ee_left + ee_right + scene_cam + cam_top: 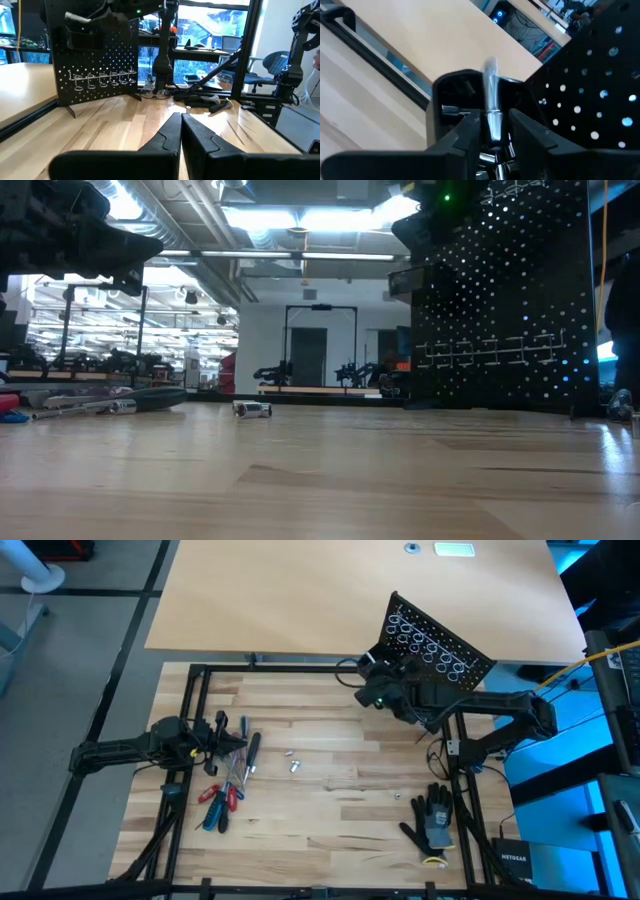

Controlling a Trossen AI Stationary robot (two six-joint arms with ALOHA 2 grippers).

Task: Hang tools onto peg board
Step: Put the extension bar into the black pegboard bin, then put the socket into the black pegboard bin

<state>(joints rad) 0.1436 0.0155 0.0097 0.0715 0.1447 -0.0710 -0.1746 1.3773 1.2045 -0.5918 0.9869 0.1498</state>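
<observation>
I have a slim silver metal bit between the fingers of my right pincer, its rounded tip pointing up past them. It looks smooth and shiny, a thin cylinder with a stepped collar. My grip is narrow and just around the shaft; whether it is firm or already easing I cannot tell. The right pincer sits just beside the front face of the peg board, which stands tilted at the far right of the bench.

The board is a black perforated metal panel with rows of silver wire rings and thin legs. I judge I am in the placing step: bringing this bit to the black bin on the peg board. The next move calls for lining the shaft up with an opening, lowering it straight, and only then letting go, since so smooth a piece could slip and roll.

The other tools lie in a loose heap at the left of the bench: slim screwdrivers with red, blue and dark handles. Two small silver pieces lie apart near the middle. My left pincer is closed and empty, hanging over that heap, waiting.

A black-and-grey work glove lies at the near right. The bench top is pale planked wood with a matte grain.
</observation>
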